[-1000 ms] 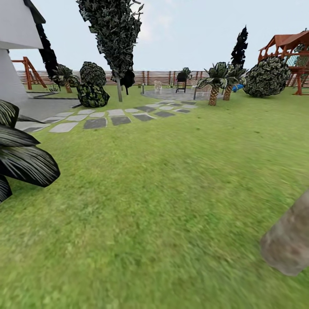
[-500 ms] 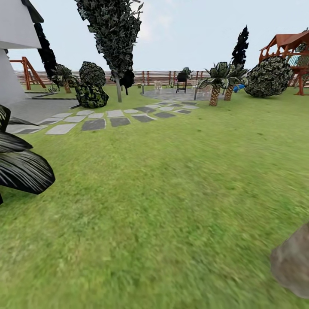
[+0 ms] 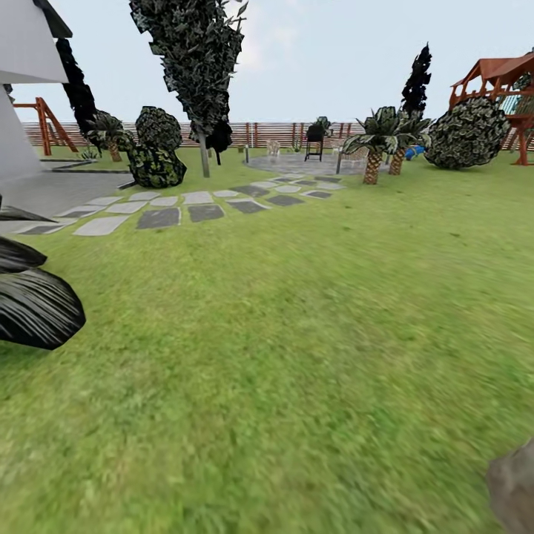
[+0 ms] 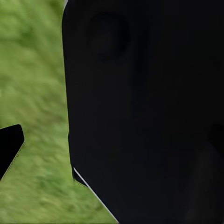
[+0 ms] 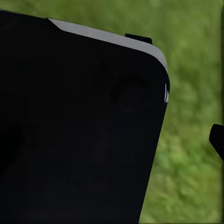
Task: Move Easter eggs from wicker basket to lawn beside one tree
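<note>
Wide mottled green lawn (image 3: 297, 334) stretches ahead of me in the head view. A tree (image 3: 194, 67) with a pale straight trunk (image 3: 204, 157) and dark speckled foliage stands far off at the back left. The Easter eggs and the wicker basket are out of view. In the left wrist view a large black body covers most of the frame, with one black fingertip (image 4: 9, 151) over the grass. In the right wrist view a similar black body blocks the frame, and a black fingertip (image 5: 217, 141) pokes in at the edge. I cannot tell how either pair of jaws stands.
Grey stepping stones (image 3: 159, 216) lead to a round paved patio (image 3: 297, 162) with a grill (image 3: 314, 137). A short palm (image 3: 371, 152), round bushes (image 3: 157, 152) (image 3: 467, 133), a wooden play structure (image 3: 504, 81) and the slatted fence (image 3: 274, 133) lie beyond. Dark striped leaves (image 3: 33, 308) are near left, a tree trunk near right.
The whole head view has shifted, so the camera has moved forward: the striped leaves slid out to the left and the near tree trunk sank toward the lower right corner.
</note>
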